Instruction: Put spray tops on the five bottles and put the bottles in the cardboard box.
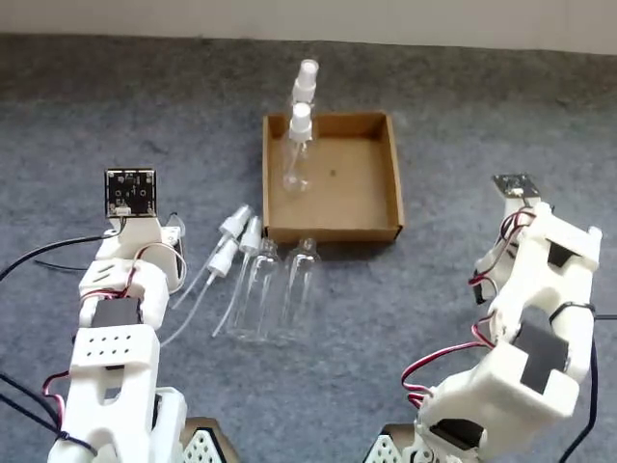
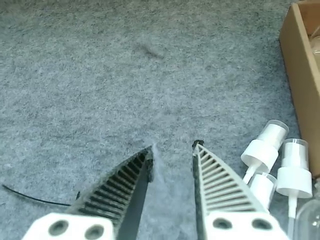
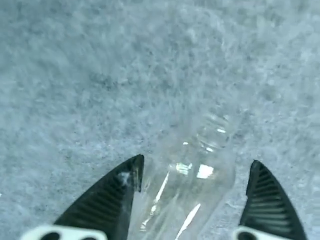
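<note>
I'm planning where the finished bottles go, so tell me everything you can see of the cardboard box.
The cardboard box is a shallow, open-topped tray of plain brown card, roughly square, with low upright walls. It sits flat on the grey carpet, mid-table. Two clear capped bottles are inside by its left wall. Two uncapped bottles lie just outside its near wall.

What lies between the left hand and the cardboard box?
Three loose white spray tops lie there, as the left wrist view shows.
</note>
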Tool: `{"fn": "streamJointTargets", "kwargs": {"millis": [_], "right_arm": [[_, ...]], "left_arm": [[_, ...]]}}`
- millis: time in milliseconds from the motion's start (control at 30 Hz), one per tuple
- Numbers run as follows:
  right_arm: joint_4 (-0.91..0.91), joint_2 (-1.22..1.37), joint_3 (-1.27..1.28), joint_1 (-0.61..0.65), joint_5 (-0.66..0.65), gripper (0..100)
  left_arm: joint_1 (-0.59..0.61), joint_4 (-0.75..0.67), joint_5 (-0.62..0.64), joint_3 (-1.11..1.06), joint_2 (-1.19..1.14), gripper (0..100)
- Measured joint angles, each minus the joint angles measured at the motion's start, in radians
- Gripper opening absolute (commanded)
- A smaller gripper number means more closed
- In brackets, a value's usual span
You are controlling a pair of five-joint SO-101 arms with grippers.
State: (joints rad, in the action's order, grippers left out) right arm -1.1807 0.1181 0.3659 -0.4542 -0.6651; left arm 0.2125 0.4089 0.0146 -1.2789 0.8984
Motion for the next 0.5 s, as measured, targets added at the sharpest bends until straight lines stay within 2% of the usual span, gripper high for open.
{"fn": "streamJointTargets", "kwargs": {"millis": [133,333,500], "right_arm": [[0.0,0.006,0.0,0.0,0.006,18.0],[0.0,0.006,0.0,-0.014,0.196,18.0],[0.0,0.006,0.0,-0.029,0.229,18.2]], "left_arm": [[0.0,0.0,0.0,0.0,0.0,13],[0.0,0.0,0.0,0.0,0.0,13],[0.0,0.0,0.0,0.0,0.0,13]]}}
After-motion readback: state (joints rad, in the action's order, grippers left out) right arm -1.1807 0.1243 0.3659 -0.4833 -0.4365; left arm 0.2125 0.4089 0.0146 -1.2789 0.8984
